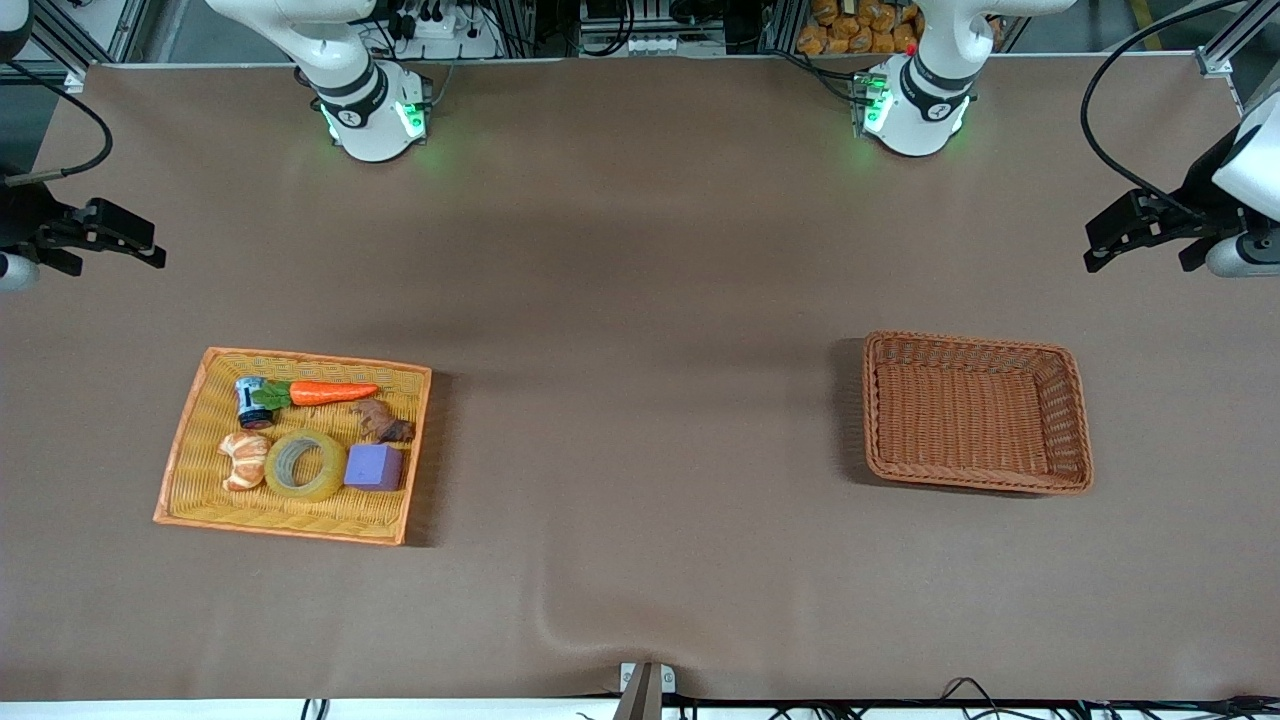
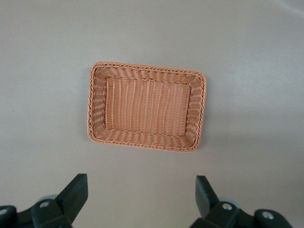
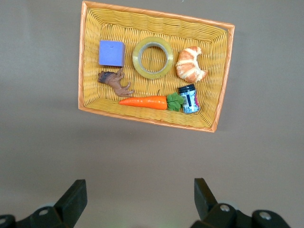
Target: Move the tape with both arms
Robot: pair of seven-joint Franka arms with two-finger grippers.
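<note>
The tape (image 1: 305, 465), a yellowish translucent ring with a grey core, lies flat in the yellow woven tray (image 1: 185, 450) toward the right arm's end of the table. It also shows in the right wrist view (image 3: 153, 57). My right gripper (image 1: 150, 250) is open and empty, high up at the table's edge at the right arm's end, apart from the tray; its jaws (image 3: 138, 186) frame bare table. My left gripper (image 1: 1092, 250) is open and empty, high up at the left arm's end; in its wrist view (image 2: 141, 183) only bare table lies between the jaws.
In the tray with the tape lie a croissant (image 1: 245, 458), a purple cube (image 1: 374, 466), a carrot (image 1: 330, 392), a small can (image 1: 252, 400) and a brown toy animal (image 1: 383, 422). A brown wicker basket (image 1: 1065, 420) stands toward the left arm's end, also seen in the left wrist view (image 2: 147, 66).
</note>
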